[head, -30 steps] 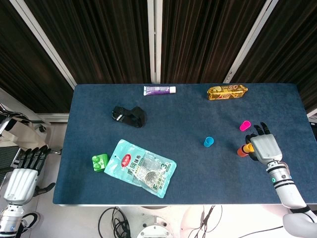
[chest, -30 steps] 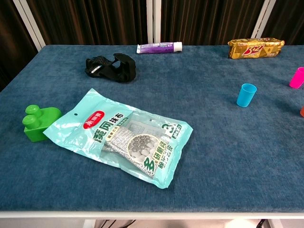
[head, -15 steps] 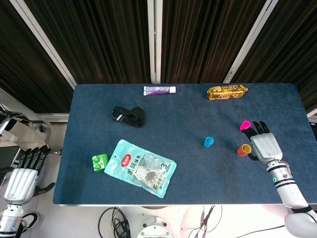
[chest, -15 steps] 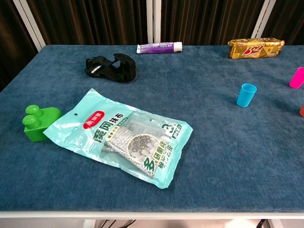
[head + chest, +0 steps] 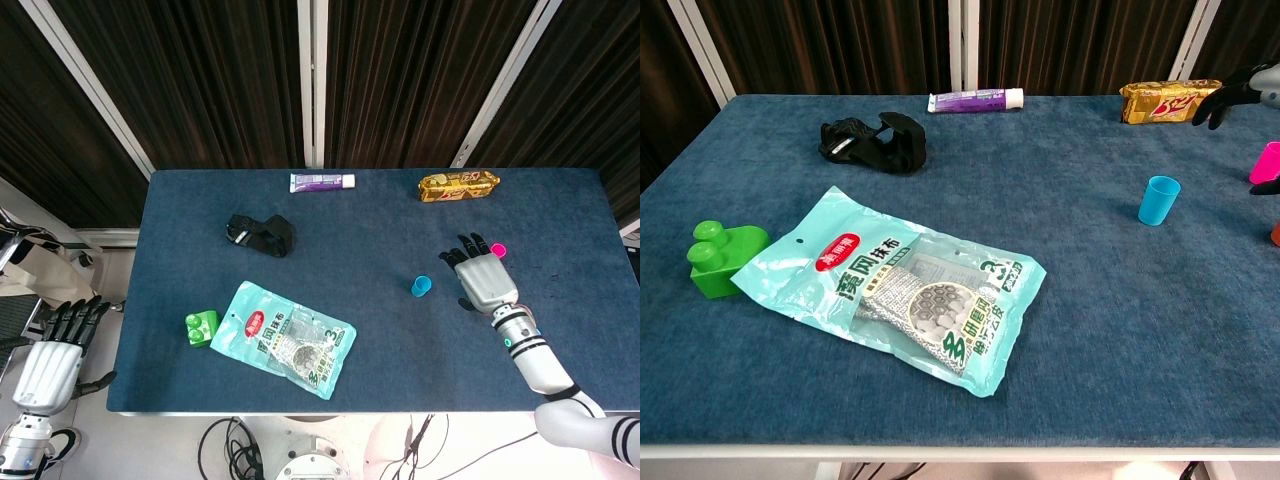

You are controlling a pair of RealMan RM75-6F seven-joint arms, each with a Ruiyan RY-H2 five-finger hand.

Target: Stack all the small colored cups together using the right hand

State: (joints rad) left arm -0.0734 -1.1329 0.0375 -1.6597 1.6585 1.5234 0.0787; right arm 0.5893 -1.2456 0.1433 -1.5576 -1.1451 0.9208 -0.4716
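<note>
Blue felt covers the worktop (image 5: 200, 200). Just right of the blue cup (image 5: 421, 286), the right hand (image 5: 482, 278) hovers empty with fingers spread, hiding the orange cup (image 5: 1275, 234) that only the chest view shows; the pink cup (image 5: 498, 250) peeks beyond it.

Right hand (image 5: 482, 281) spread, empty, between blue cup (image 5: 421, 287) and pink cup (image 5: 498, 250); left hand (image 5: 50, 356) off-table.
</note>
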